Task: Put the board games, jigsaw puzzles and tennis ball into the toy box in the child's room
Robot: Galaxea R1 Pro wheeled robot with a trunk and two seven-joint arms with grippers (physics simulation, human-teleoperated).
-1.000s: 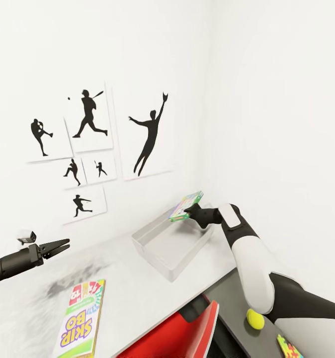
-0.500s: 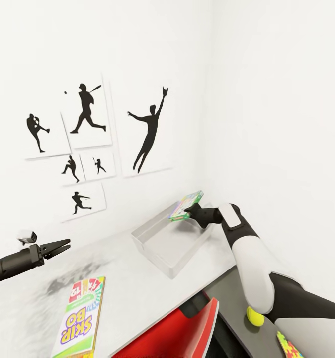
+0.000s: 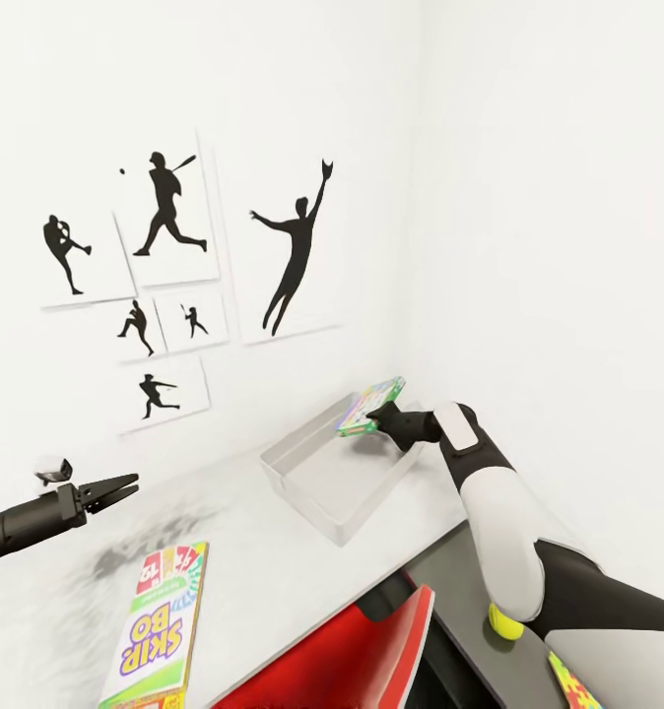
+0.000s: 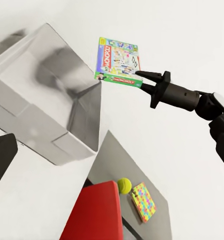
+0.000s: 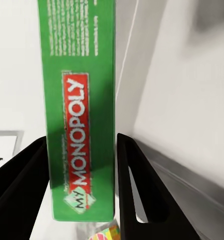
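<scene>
Clamped on one edge of the green-bordered Monopoly board game (image 3: 369,406), the right gripper (image 3: 374,418) holds the box in the air over the far end of the toy box (image 3: 337,476) — above the tray, not yet inside it. In the right wrist view the two black fingers (image 5: 136,190) press either side of the game's green spine. The left gripper (image 3: 120,484) hovers off to the side over the table (image 3: 263,561) with its jaws parted and nothing between them.

As far as the interior shows, the toy box looks bare, so I judge no toy is stowed yet and this game would be the first. Left on the desk — the SKIP BO board game (image 3: 158,624), lying flat near the front edge. On the lower dark side unit (image 3: 450,591) sit the tennis ball (image 3: 505,623) and, just beside it, one jigsaw puzzle (image 3: 574,686).
</scene>
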